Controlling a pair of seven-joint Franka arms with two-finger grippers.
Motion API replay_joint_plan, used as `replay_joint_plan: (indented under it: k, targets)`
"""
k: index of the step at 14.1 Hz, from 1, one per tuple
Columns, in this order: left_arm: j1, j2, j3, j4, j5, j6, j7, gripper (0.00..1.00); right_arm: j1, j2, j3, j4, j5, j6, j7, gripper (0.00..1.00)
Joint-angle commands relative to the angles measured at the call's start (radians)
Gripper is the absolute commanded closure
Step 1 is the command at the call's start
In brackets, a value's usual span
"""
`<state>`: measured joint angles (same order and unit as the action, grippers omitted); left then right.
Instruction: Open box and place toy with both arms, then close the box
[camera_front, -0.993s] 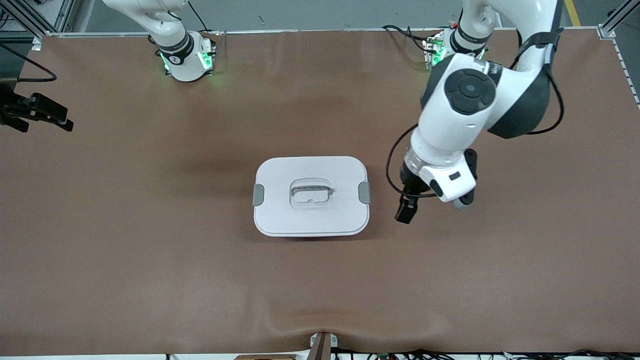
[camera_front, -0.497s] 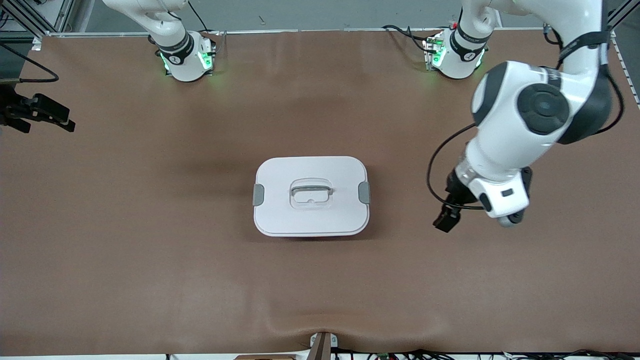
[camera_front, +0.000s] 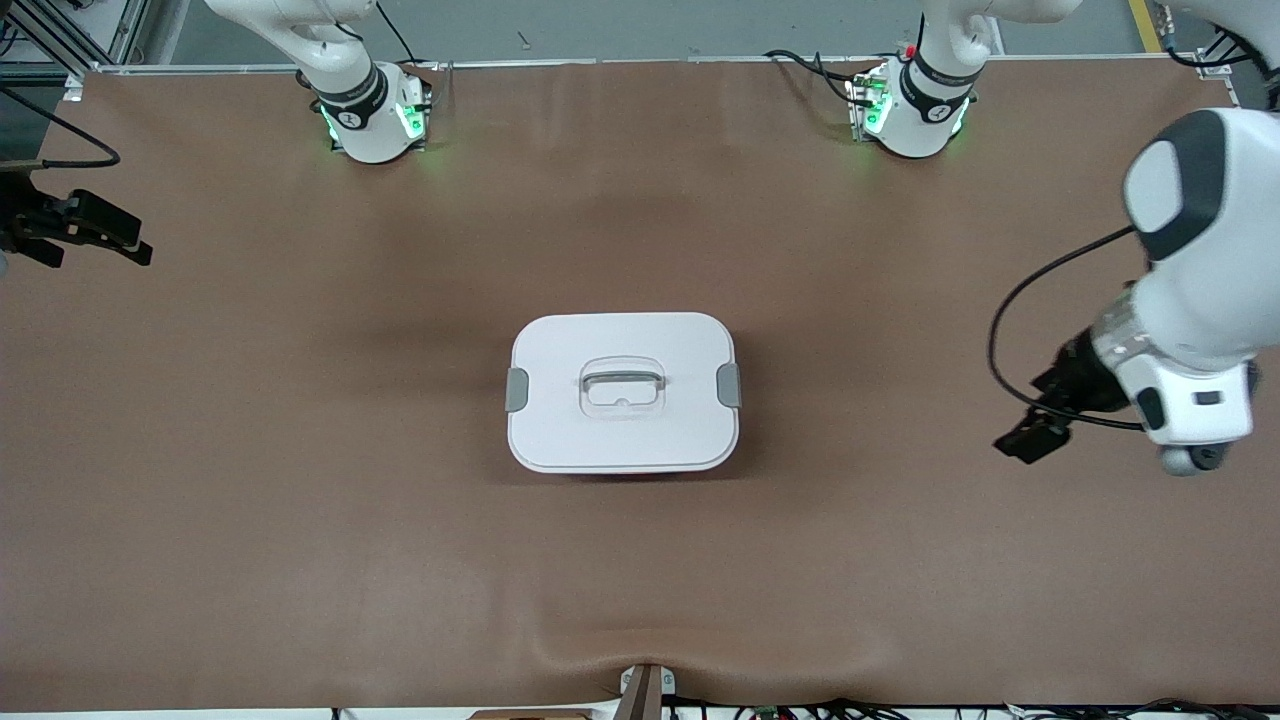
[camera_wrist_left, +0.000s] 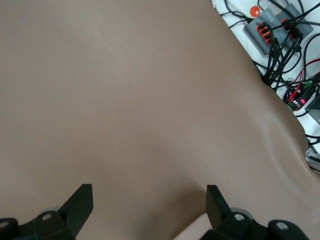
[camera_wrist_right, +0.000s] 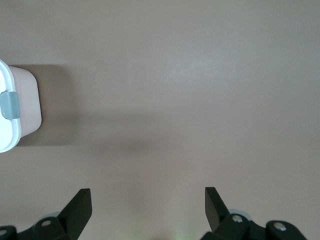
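The box (camera_front: 623, 392) stands in the middle of the brown table with its white lid on, a grey clip (camera_front: 729, 385) at each end and a recessed handle (camera_front: 621, 383) in the middle. The toy is out of view. My left gripper (camera_front: 1030, 440) hangs open over bare table at the left arm's end, well apart from the box; in the left wrist view the left gripper (camera_wrist_left: 149, 192) has nothing between its fingers. My right gripper (camera_front: 125, 245) waits at the right arm's end, open and empty (camera_wrist_right: 148, 192); the right wrist view catches one box end (camera_wrist_right: 22, 107).
Both arm bases (camera_front: 372, 115) (camera_front: 912, 110) stand along the table's edge farthest from the front camera. Cables and a grey electronics unit (camera_wrist_left: 272, 30) lie just off the table's edge near my left gripper. A small bracket (camera_front: 645, 690) sits at the edge nearest the front camera.
My left arm has swung away from beside the box toward the left arm's end of the table, gripper still open. The box and the right arm have not moved.
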<state>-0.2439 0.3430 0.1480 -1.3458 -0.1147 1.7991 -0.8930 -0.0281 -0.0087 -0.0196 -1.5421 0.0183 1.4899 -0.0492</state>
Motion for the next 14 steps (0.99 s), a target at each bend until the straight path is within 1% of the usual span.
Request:
replay_joint_plan:
  k: [1, 5, 6, 8, 11, 12, 14]
  targets:
    - [0.07, -0.056, -0.034, -0.026, -0.016, -0.02, 0.139, 0.0, 0.005, -0.023, 0.0, -0.027, -0.018, 0.01, 0.002, 0.0]
    - [0.142, -0.082, -0.036, -0.027, -0.014, -0.029, 0.366, 0.0, 0.0, -0.025, -0.002, -0.027, -0.018, 0.009, 0.002, 0.0]
    - [0.158, -0.091, -0.041, -0.027, -0.014, -0.05, 0.428, 0.0, 0.0, -0.025, -0.002, -0.027, -0.018, 0.01, 0.002, 0.0]
    - [0.198, -0.125, -0.089, -0.03, -0.013, -0.078, 0.531, 0.0, 0.0, -0.025, -0.002, -0.027, -0.018, 0.01, 0.002, 0.0]
    - [0.201, -0.186, -0.128, -0.033, -0.01, -0.174, 0.522, 0.0, 0.003, -0.025, -0.003, -0.027, -0.017, 0.012, 0.002, 0.0]
    - [0.201, -0.228, -0.143, -0.051, -0.003, -0.208, 0.513, 0.0, 0.004, -0.025, -0.003, -0.027, -0.017, 0.012, 0.002, 0.0]
    - [0.202, -0.349, -0.186, -0.168, 0.033, -0.208, 0.513, 0.0, 0.005, -0.025, -0.002, -0.026, -0.015, 0.012, 0.002, 0.0]
